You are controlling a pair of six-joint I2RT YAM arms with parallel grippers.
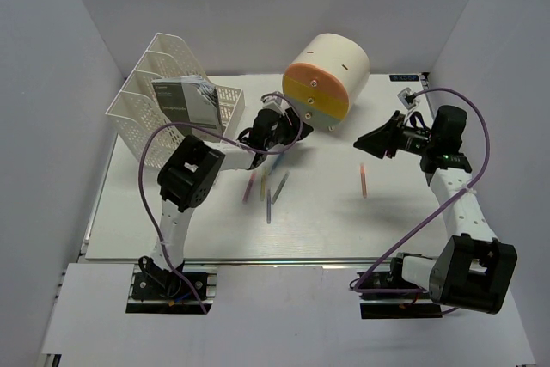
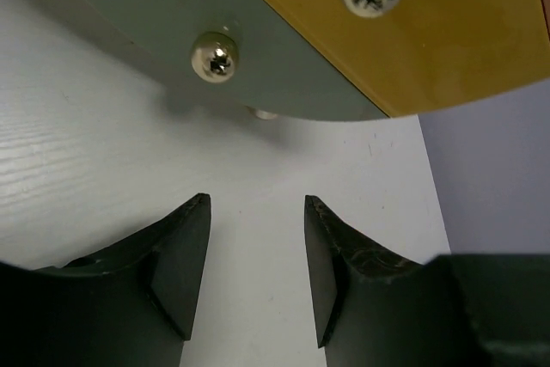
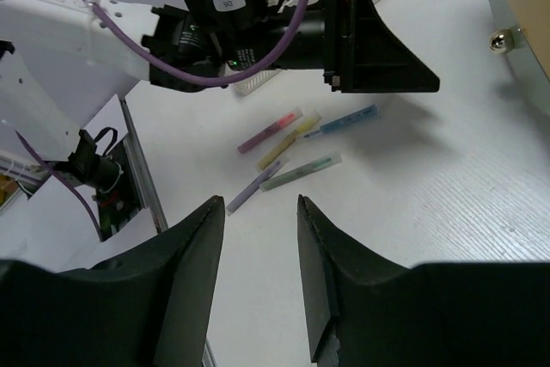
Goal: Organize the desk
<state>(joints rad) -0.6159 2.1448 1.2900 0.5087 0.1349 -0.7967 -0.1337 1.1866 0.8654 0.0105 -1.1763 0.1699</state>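
White desk (image 1: 344, 229), coloured markers (image 3: 290, 137) scattered mid-surface; left end effector (image 2: 257, 204) and right end effector (image 3: 258, 202) both released, empty.

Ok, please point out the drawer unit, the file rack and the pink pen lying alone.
Drawer unit (image 1: 337, 58): top view, cream side wall.
File rack (image 1: 133, 118): top view, white mesh side.
Pink pen (image 1: 363, 180): top view, middle of barrel.

The rack (image 1: 150, 100) fills the back-left corner and the drawer unit (image 1: 331, 75) the back middle — its front just ahead of the left gripper (image 2: 258, 212), fingers parted. Pens (image 3: 289, 139) litter the mid-desk (image 1: 172, 229), one pen (image 1: 363, 180) apart rightward — bare board lies between them and along the rail (image 1: 258, 261).
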